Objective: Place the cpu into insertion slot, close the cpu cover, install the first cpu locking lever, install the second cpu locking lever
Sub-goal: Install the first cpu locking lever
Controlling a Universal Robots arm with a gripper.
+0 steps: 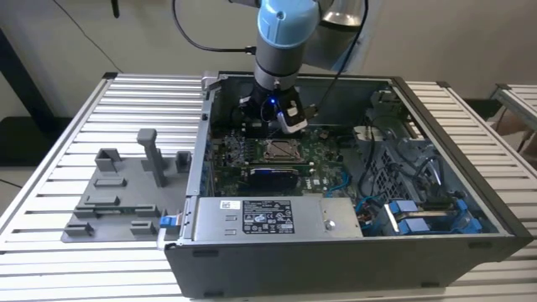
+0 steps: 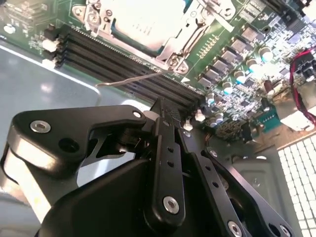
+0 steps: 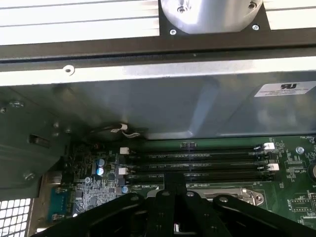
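Observation:
The cpu (image 2: 136, 19) lies flat in its socket on the green motherboard (image 1: 323, 160), and it also shows as a pale square (image 1: 280, 150) in the exterior view. The silvery cpu cover (image 2: 173, 49) rests down around it as a frame. One thin wire locking lever (image 2: 129, 79) juts from the socket's corner across the memory slots, unlatched. My black gripper (image 2: 165, 106) hangs near the lever's socket end, beside the socket, its fingers pressed together with nothing between them. In the first wrist view the gripper (image 3: 173, 192) sits low over the slots.
The board lies inside an open grey case with tall walls (image 1: 302, 78) around it. A power supply (image 1: 277, 217) sits at the front, blue cables and a drive bay (image 1: 419, 214) to the exterior view's right. A grey fixture plate (image 1: 117, 189) rests on the slatted table.

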